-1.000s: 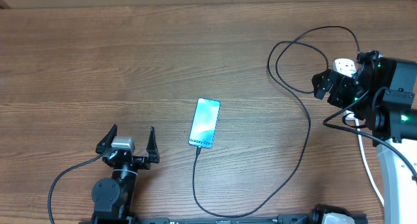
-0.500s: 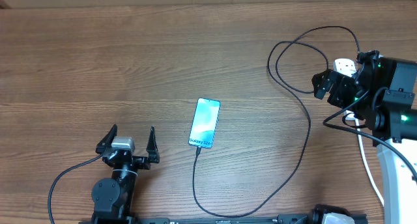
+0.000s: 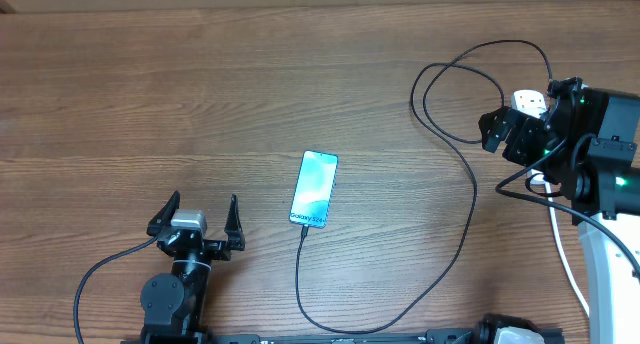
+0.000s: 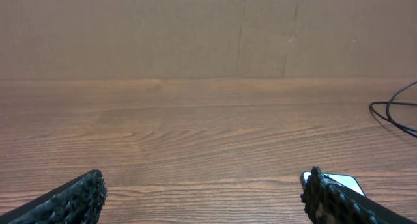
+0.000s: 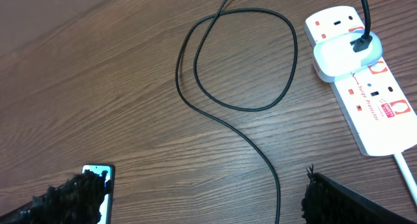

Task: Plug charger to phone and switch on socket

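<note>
Both jaws gape — phone lit pale teal, white charger plugged in.

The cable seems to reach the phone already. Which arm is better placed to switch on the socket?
Right. The right tool, open, hangs just beside the socket, which shows in its wrist view. The left tool sits far off, beyond the phone.

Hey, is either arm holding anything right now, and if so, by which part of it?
Nothing is held. The left gripper and the right gripper are both open, fingers spread wide and closed on nothing.
</note>
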### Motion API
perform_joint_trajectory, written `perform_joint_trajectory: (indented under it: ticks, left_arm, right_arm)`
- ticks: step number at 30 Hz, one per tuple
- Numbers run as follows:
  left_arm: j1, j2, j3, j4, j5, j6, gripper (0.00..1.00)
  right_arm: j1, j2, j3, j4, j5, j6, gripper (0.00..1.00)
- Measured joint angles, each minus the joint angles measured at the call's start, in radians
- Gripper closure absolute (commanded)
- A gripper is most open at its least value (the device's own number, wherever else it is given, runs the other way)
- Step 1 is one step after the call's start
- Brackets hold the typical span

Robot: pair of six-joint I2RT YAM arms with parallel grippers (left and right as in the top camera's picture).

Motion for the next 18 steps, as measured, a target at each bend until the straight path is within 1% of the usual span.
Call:
perform_joint_trajectory:
  ticks: [11,18]
  left_arm:
    - [0.0,0.0,0.0,0.0,0.0,0.0,0.01]
    - [0.0,0.0,0.0,0.0,0.0,0.0,0.0]
  right_arm:
    - [0.0,0.0,-0.014,-0.014,0.0,0.0,0.0]
    - [0.0,0.0,-0.151,0.075,0.0,0.0,0.0]
